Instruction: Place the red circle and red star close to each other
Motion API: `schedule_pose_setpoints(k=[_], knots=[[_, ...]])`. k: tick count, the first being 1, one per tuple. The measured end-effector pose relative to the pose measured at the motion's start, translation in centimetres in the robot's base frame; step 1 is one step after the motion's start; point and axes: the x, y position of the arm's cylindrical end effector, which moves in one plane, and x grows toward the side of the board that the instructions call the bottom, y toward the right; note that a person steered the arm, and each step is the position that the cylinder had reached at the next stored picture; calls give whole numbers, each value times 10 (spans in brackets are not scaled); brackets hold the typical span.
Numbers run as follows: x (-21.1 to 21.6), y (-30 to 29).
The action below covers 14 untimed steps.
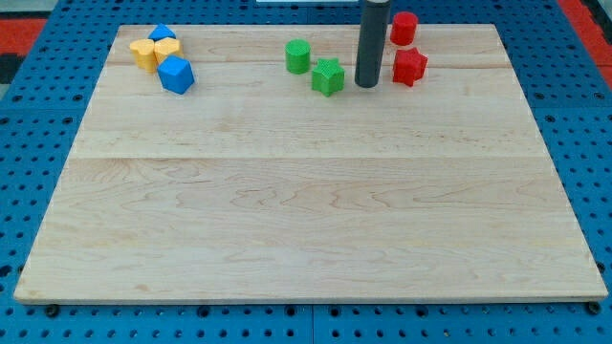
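Observation:
The red circle stands near the view's top edge of the wooden board, right of centre. The red star lies just below it, with a small gap between them. My tip rests on the board left of the red star, between it and the green star. The tip touches neither block as far as I can tell. The rod rises from the tip out of the view's top.
A green circle lies left of the green star. At the top left a cluster holds a blue cube, two yellow blocks and a small blue block. The board sits on a blue pegboard.

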Motion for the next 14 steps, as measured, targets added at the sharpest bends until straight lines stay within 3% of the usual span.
schedule_pose_setpoints(k=[1, 2, 4, 6, 7, 14], knots=[[13, 8], [-11, 60], [-49, 77], [-26, 121], [-62, 148], [-65, 110]])
